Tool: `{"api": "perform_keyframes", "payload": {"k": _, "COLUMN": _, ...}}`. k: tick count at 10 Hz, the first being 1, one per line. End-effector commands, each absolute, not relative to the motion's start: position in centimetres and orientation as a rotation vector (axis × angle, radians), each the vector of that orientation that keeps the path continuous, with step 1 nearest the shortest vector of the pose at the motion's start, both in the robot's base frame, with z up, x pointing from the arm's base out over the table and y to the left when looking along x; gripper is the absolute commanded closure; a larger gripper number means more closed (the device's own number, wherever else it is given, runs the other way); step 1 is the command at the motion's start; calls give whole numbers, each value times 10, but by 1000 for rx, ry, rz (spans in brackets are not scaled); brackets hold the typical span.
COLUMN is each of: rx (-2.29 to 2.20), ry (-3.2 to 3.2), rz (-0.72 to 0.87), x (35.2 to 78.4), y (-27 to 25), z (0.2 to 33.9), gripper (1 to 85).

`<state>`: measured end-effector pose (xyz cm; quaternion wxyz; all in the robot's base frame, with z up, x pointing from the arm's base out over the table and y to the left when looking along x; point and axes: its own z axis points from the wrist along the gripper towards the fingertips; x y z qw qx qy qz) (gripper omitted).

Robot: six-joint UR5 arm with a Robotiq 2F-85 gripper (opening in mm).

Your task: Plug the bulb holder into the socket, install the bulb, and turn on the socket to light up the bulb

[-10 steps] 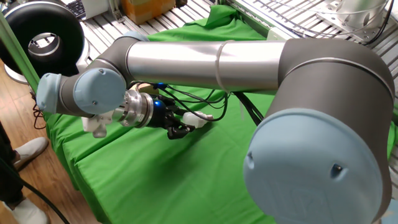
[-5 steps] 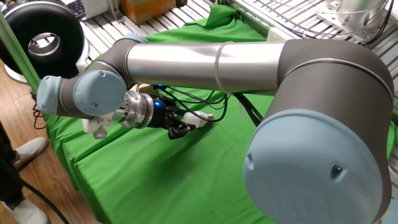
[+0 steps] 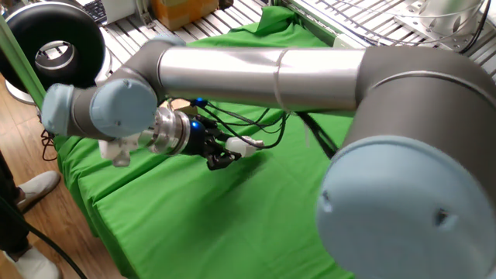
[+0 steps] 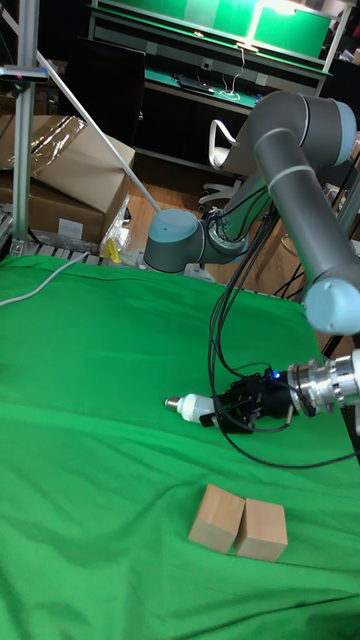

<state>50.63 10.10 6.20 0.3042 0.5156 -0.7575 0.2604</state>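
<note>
- Gripper (image 4: 228, 411) at centre-right of the tall fixed view, tilted obliquely down, low over the green cloth (image 4: 90, 400) on the desk, black jaws pointing toward the left of the frame.
- Jaws closed around the white body of the bulb (image 4: 192, 406); silver screw base sticking out past the jaw tips toward the left, held tilted, base end down.
- Not clear from either view whether the bulb touches the cloth or sits just above it.
- In the fixed view, same gripper (image 3: 225, 155) at centre-left beneath the long silver forearm, with the bulb (image 3: 242, 143) showing as a white piece at the jaw tips; arm blurred, detail of the grip poor here.
- Black cables (image 4: 222, 300) looping from the upper arm down to the wrist, hanging in the air over the cloth beside the gripper.
- Two wooden blocks (image 4: 240, 523) in the lower middle of the tall fixed view, side by side and touching, resting on the cloth, below the gripper in the frame and apart from it.
- White cable (image 4: 40, 287) crossing the upper left edge of the cloth in the tall fixed view; what it leads to is out of view.
- Cardboard boxes (image 4: 60, 175) at upper left behind the desk; second green-topped bench (image 4: 230, 85) at the top of the frame.
- Black round object (image 3: 54, 46) at upper left of the fixed view, off the desk.
</note>
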Motion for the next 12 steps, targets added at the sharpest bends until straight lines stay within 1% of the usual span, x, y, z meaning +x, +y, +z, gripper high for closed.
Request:
{"api": "perform_keyframes", "payload": {"k": 1, "rx": 1383, "ry": -2084, "rz": 653, "x": 493, "y": 109, "z": 110, "gripper": 847}}
{"api": "perform_keyframes", "payload": {"k": 2, "rx": 1396, "ry": -2122, "rz": 656, "x": 491, "y": 110, "z": 127, "gripper": 847}}
{"api": "perform_keyframes", "payload": {"k": 4, "rx": 1427, "ry": -2169, "rz": 753, "x": 499, "y": 105, "z": 164, "gripper": 847}}
{"api": "perform_keyframes", "payload": {"k": 5, "rx": 1429, "ry": -2226, "rz": 760, "x": 501, "y": 111, "z": 166, "gripper": 847}}
{"api": "perform_keyframes", "payload": {"k": 7, "rx": 1302, "ry": -2398, "rz": 641, "x": 489, "y": 135, "z": 150, "gripper": 847}}
{"api": "perform_keyframes", "payload": {"k": 8, "rx": 1272, "ry": -2501, "rz": 598, "x": 495, "y": 150, "z": 140, "gripper": 847}}
{"api": "perform_keyframes", "payload": {"k": 9, "rx": 1295, "ry": -2567, "rz": 606, "x": 510, "y": 158, "z": 136, "gripper": 847}}
{"api": "perform_keyframes", "payload": {"k": 10, "rx": 1355, "ry": -2558, "rz": 626, "x": 520, "y": 157, "z": 137, "gripper": 847}}
{"api": "perform_keyframes", "payload": {"k": 12, "rx": 1496, "ry": -2464, "rz": 640, "x": 541, "y": 115, "z": 168, "gripper": 847}}
